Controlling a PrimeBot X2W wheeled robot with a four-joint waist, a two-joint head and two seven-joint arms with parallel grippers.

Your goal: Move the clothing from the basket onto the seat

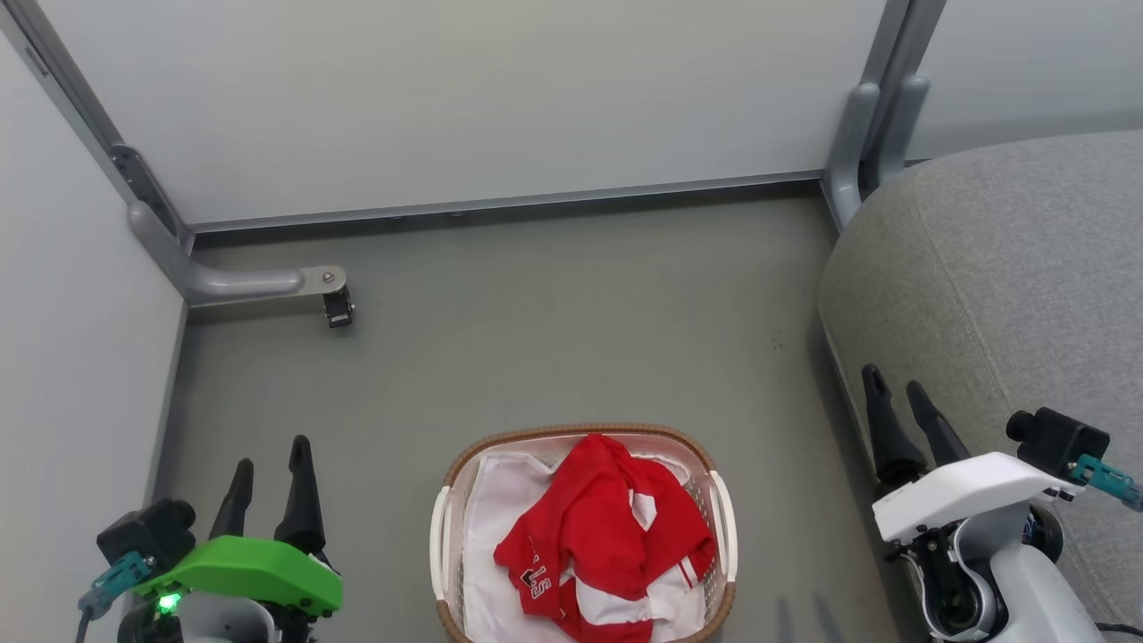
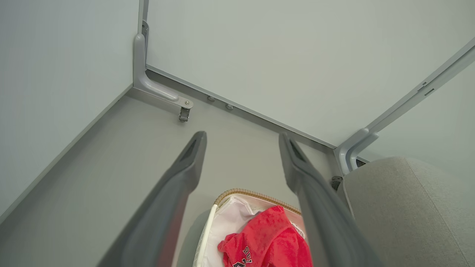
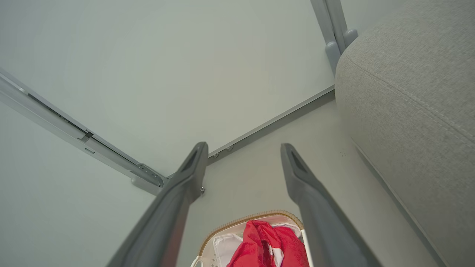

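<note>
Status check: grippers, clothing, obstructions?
Left gripper open, empty. Right gripper open, empty. Clothing heaped in basket, untouched. Nothing seen blocking the seat.

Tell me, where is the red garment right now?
In the head view, the clothing lies crumpled in the basket on the floor at bottom centre, between the left gripper and right gripper, with the grey seat off to its right.

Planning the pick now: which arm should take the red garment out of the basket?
Probably the right. The left gripper and right gripper are both open, flanking the basket about equally, but the right one hangs by the seat, so the clothing would travel a shorter path.
</note>
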